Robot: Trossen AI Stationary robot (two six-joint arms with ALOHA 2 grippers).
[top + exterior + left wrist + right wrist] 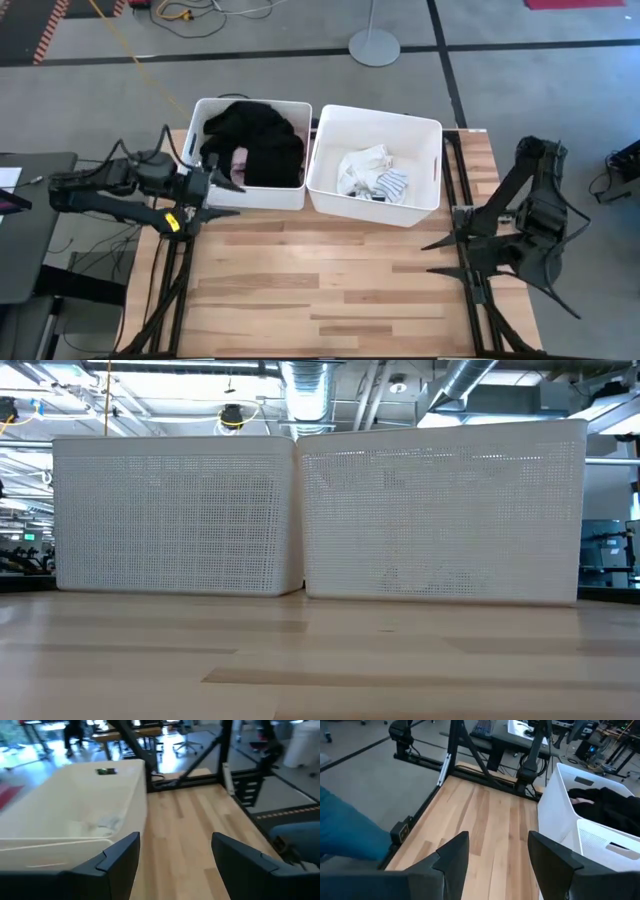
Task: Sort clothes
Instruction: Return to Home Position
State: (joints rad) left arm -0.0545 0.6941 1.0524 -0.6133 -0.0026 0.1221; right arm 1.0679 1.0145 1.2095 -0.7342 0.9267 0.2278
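The left tool (228, 198) hung empty with its fingers spread, pointing along the near wall of the left bin (255, 102) and just beside that bin's near corner. The right tool (435, 257) was likewise spread wide and held nothing; it pointed inward over the bare tabletop (330, 290), apart from the right bin (380, 112).

From both tools the clothes lay toward the far edge, already inside the bins. A black garment (255, 135) filled most of the left bin with a dusty-pink one (238, 165) showing at its near side, and small white and striped socks (372, 178) lay in the right bin. No garment showed on the tabletop between the arms.

The left arm was much the nearer to the bins, so in pulling back to rest it would probably need to clear that bin wall first
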